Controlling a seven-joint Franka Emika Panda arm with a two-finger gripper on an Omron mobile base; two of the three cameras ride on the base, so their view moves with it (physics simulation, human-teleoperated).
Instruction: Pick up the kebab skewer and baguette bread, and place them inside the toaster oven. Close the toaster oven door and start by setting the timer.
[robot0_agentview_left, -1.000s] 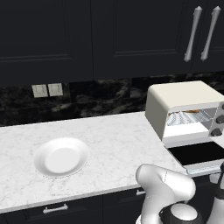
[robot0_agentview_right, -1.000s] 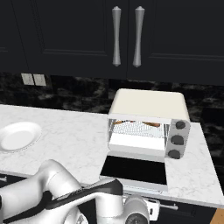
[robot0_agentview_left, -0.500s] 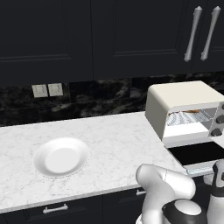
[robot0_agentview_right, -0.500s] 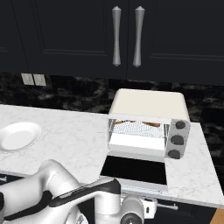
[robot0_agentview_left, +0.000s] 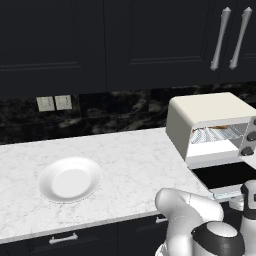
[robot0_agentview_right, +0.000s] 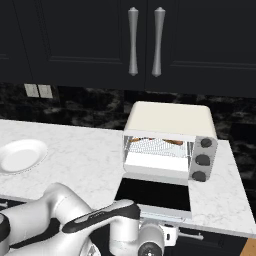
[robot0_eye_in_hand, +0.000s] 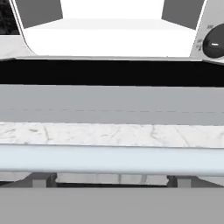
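The cream toaster oven stands at the counter's right end, with its grey knobs down the right side. The toaster oven door lies open and flat, dark glass up. On the wire rack inside is a thin brown-orange streak of food, too small to tell the kebab skewer from the baguette bread. My gripper hangs just below and in front of the door's front edge. In the hand view the white bar handle runs across close up, with the oven's mouth beyond. My fingertips are hidden.
A white plate sits on the marble counter to the left. Dark upper cabinets with silver handles hang above the oven. Wall sockets are on the black backsplash. My own arm crosses below the counter's front edge.
My hand has risen a little toward the door's front edge. The oven, the door and the plate have not moved.
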